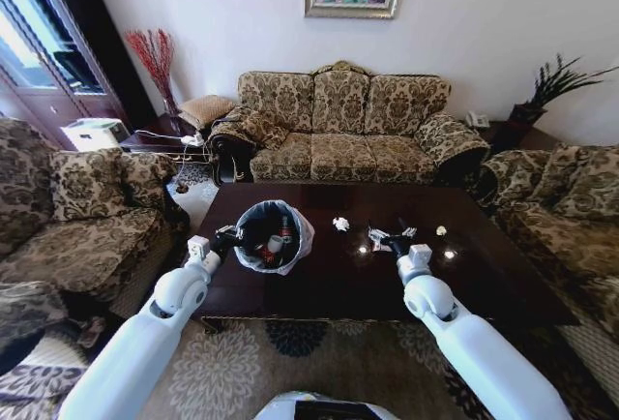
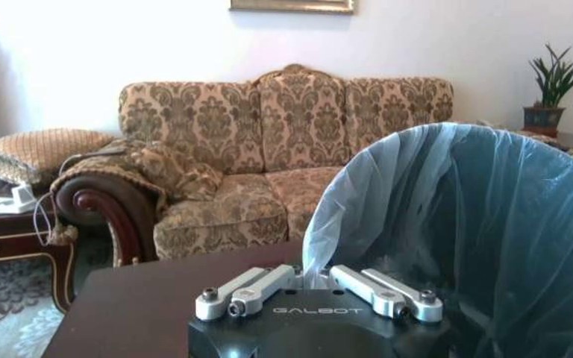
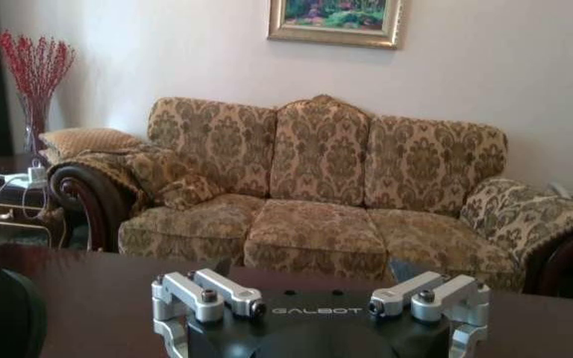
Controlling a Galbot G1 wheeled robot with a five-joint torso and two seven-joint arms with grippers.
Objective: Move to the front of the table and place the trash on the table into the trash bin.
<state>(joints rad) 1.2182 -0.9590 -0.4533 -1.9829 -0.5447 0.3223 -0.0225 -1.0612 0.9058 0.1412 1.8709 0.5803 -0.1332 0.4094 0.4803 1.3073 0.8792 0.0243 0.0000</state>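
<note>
Left gripper [image 1: 224,239] pinches the trash bin [image 1: 290,252] liner rim on the table [image 1: 503,275]; right gripper [image 1: 395,243] fingers spread over red-white wrapper [image 1: 377,237]. Risk: liner slips, bin tips, bottle [image 1: 286,229] spills

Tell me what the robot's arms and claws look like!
Both arms are smooth, rounded white tubes. Each ends in a black gripper: the left gripper and the right gripper. Up close, each has silver metal links with bolts and "GALBOT" printed on its black body.
</note>
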